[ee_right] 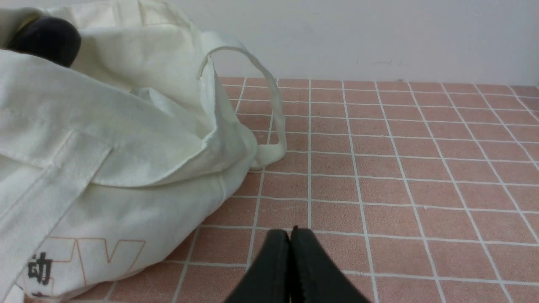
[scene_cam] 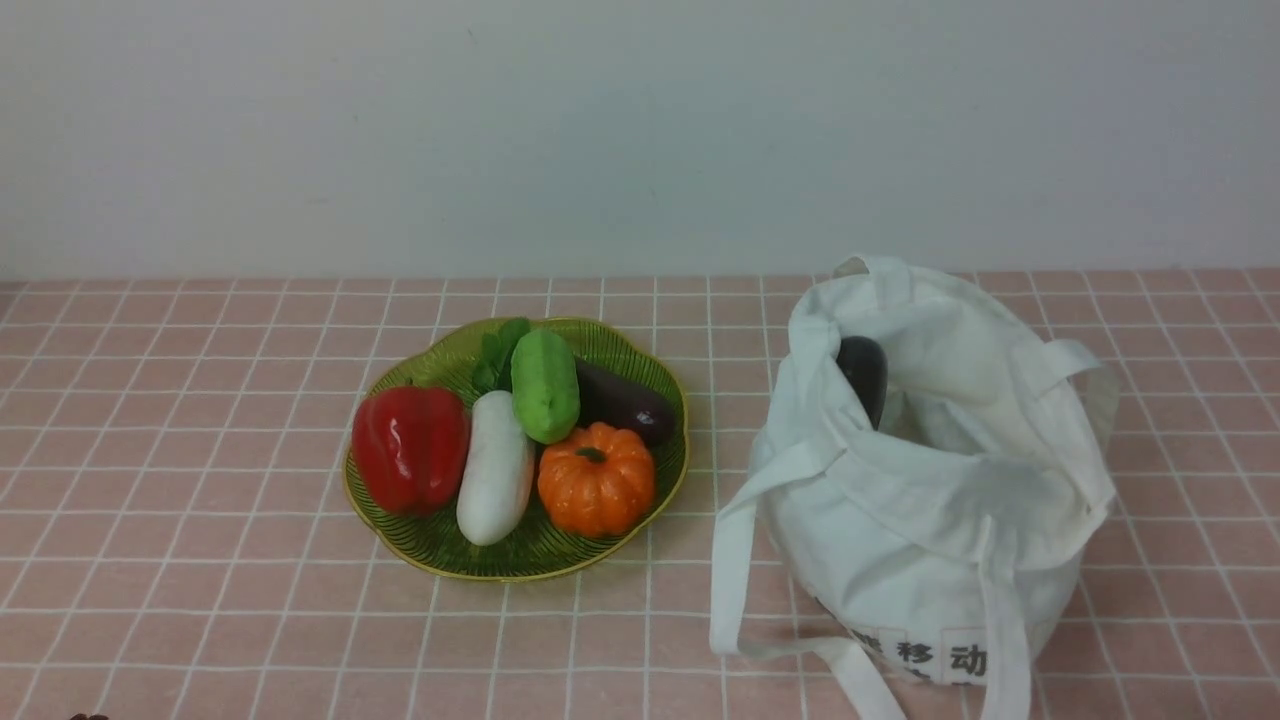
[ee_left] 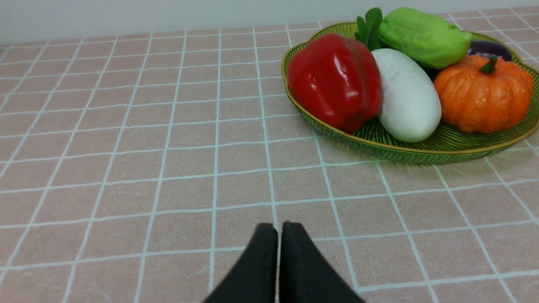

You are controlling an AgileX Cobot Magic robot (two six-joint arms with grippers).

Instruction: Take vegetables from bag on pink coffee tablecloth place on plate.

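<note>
Both hands shut, empty: left hand (ee_left: 278, 229) and right hand (ee_right: 290, 235) low over pink tablecloth (scene_cam: 200, 600). Gourd (scene_cam: 545, 385) and eggplant (scene_cam: 625, 402) on plate (scene_cam: 520, 565); dark veg (scene_cam: 864, 375) in bag (scene_cam: 920, 520) right of plate. Risk: soft rim folds inward, hand snags cloth.

Even, soft light fills all three views, bright without harshness. Shadows are faint, only a thin dark edge beneath the plate (scene_cam: 660, 505) and the bag (scene_cam: 930, 560). Small white glare spots sit on the red bell pepper (ee_left: 337, 80). Both wrist views blur their black claw tips nearest the lens.
</note>
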